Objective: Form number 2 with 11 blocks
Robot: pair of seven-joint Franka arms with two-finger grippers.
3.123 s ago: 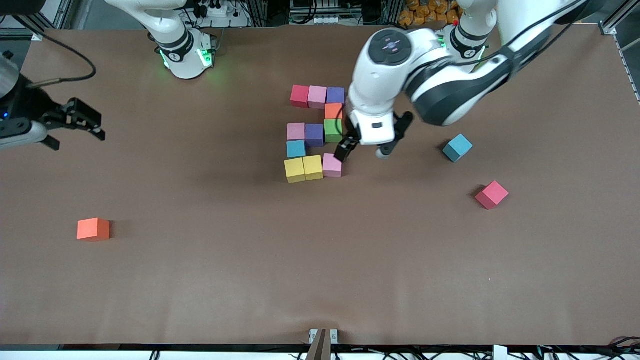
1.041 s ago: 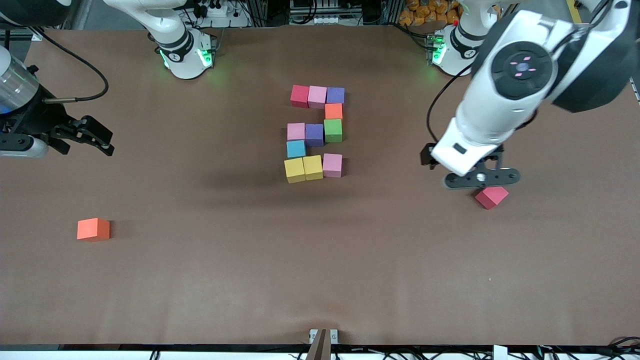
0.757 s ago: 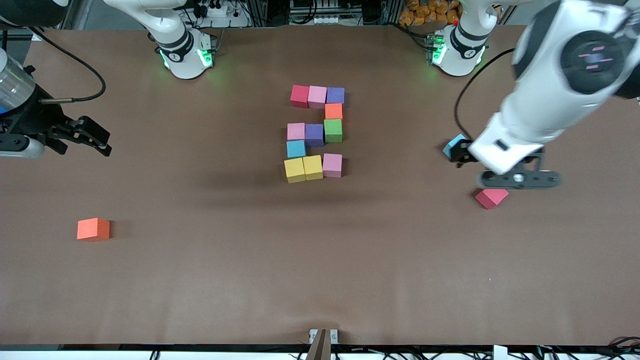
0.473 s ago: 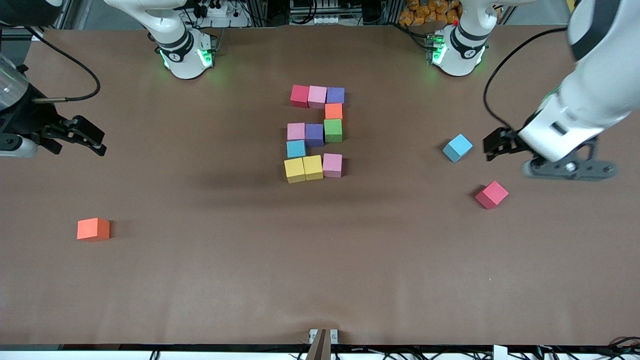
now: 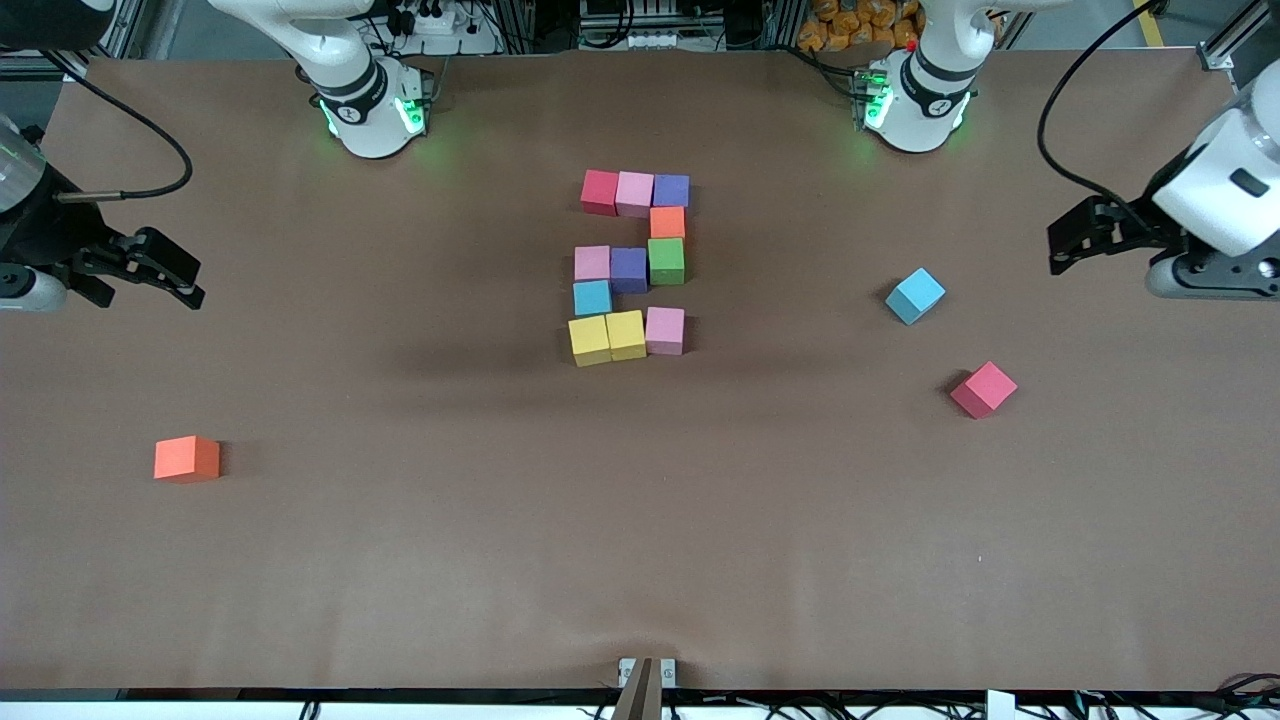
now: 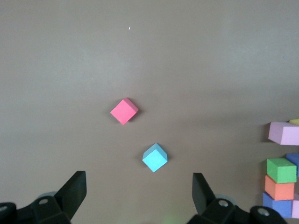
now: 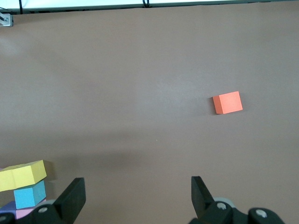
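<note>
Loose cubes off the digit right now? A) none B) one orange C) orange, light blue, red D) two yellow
C: the orange cube sits toward the right arm's end, the light blue cube and red cube toward the left arm's end, all apart from the number 2.

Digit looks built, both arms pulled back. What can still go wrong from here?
1. The number 2 is loose cubes, and the orange cube in it sits slightly out of line; a low pass could scatter it.
2. Spare cubes, light blue, red and orange, may get added by mistake.
</note>
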